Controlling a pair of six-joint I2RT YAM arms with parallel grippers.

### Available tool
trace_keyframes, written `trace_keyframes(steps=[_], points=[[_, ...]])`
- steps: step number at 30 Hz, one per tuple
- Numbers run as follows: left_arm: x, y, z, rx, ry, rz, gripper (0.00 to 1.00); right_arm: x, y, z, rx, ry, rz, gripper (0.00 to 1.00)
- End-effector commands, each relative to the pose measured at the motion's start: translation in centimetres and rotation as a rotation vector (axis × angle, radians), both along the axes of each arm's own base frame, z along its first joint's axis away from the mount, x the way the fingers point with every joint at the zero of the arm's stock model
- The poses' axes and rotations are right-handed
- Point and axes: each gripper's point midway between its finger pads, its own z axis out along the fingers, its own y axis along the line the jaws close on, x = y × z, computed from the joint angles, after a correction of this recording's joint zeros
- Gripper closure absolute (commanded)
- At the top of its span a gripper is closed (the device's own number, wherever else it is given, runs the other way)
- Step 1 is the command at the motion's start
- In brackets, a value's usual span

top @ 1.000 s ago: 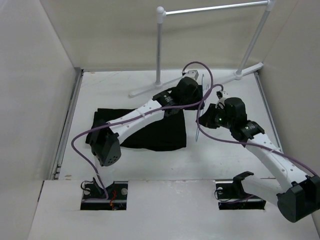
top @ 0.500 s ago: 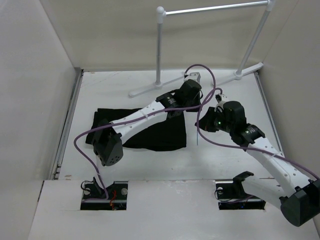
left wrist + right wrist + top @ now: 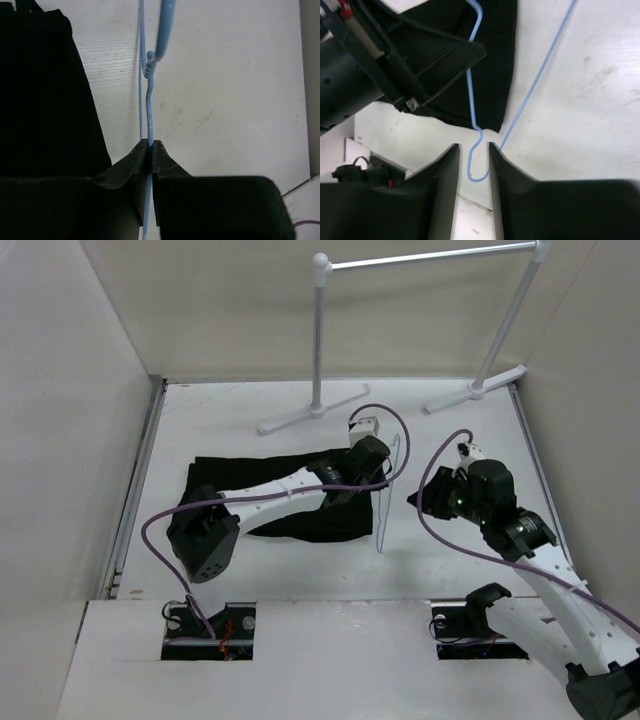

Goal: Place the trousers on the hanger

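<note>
The black trousers [image 3: 300, 502] lie flat on the table's left middle, partly under my left arm. The thin pale blue hanger [image 3: 383, 505] stands edge-on just right of them. My left gripper [image 3: 383, 462] is shut on the hanger's wire [image 3: 149, 107], with the trousers [image 3: 45, 90] to its left. My right gripper [image 3: 418, 502] is open just right of the hanger. In the right wrist view the hanger's rounded shoulder end lies between the open fingers [image 3: 445, 170] without being pinched. The trousers [image 3: 492, 75] and the left gripper [image 3: 435, 55] show beyond it.
A white tube garment rack [image 3: 318, 340] stands at the back, its feet [image 3: 300, 418] on the table behind the arms. Purple cables [image 3: 400, 440] loop over both arms. Walls close in the left, right and back sides.
My left gripper has moved down and a little toward the front, and has closed on the hanger. My right gripper has drawn back to the right and a little nearer.
</note>
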Motion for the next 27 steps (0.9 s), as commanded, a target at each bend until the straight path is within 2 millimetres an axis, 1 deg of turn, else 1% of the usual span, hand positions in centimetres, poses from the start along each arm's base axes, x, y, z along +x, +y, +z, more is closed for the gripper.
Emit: trace_keyframes(steps=[1, 2, 3, 4, 6, 7, 9, 10, 13, 15, 16, 18, 22, 24, 27], points=[[0.6, 0.2, 5.9, -0.162, -0.142, 0.084, 1.00, 1.1, -1.1, -0.5, 0.019, 0.024, -0.081, 0.77], [0.6, 0.6, 5.5, -0.160, -0.145, 0.095, 1.00, 1.8, -1.0, -1.0, 0.029, 0.042, -0.105, 0.87], [0.6, 1.0, 4.9, -0.153, -0.148, 0.106, 1.00, 2.7, -0.7, -1.4, 0.044, 0.045, -0.118, 0.92], [0.5, 1.4, 4.4, -0.154, -0.147, 0.114, 1.00, 3.5, -0.4, -1.8, 0.059, 0.041, -0.127, 0.94], [0.2, 2.0, 3.2, -0.154, -0.140, 0.127, 1.00, 5.6, 1.0, -2.6, 0.109, 0.034, -0.127, 0.95], [0.1, 2.4, 2.4, -0.145, -0.134, 0.142, 1.00, 6.7, 1.8, -2.9, 0.126, 0.022, -0.115, 0.93], [0.0, 3.1, 1.4, -0.132, -0.129, 0.161, 1.00, 8.7, 3.3, -3.9, 0.154, 0.006, -0.094, 0.84], [-0.1, 3.5, 0.8, -0.121, -0.126, 0.169, 1.00, 9.7, 3.9, -4.7, 0.165, 0.011, -0.088, 0.81], [-0.2, 4.5, -0.7, -0.100, -0.118, 0.191, 1.00, 11.8, 5.5, -6.5, 0.183, 0.024, -0.055, 0.75], [-0.2, 5.0, -1.7, -0.091, -0.102, 0.205, 1.00, 12.8, 6.0, -7.9, 0.189, 0.044, -0.057, 0.68], [-0.2, 5.1, -2.2, -0.087, -0.094, 0.211, 1.00, 13.2, 6.3, -8.5, 0.192, 0.054, -0.056, 0.64], [-0.3, 5.5, -3.0, -0.083, -0.080, 0.223, 1.00, 13.8, 6.8, -9.5, 0.189, 0.066, -0.049, 0.59], [-0.3, 5.7, -3.5, -0.083, -0.067, 0.232, 1.00, 14.3, 7.6, -12.0, 0.170, 0.114, -0.042, 0.57], [-0.3, 5.7, -3.4, -0.084, -0.067, 0.231, 1.00, 14.1, 8.2, -12.9, 0.168, 0.138, -0.028, 0.53], [-0.1, 5.7, -3.6, -0.081, -0.063, 0.232, 1.00, 13.2, 9.4, -13.8, 0.188, 0.169, 0.012, 0.49]])
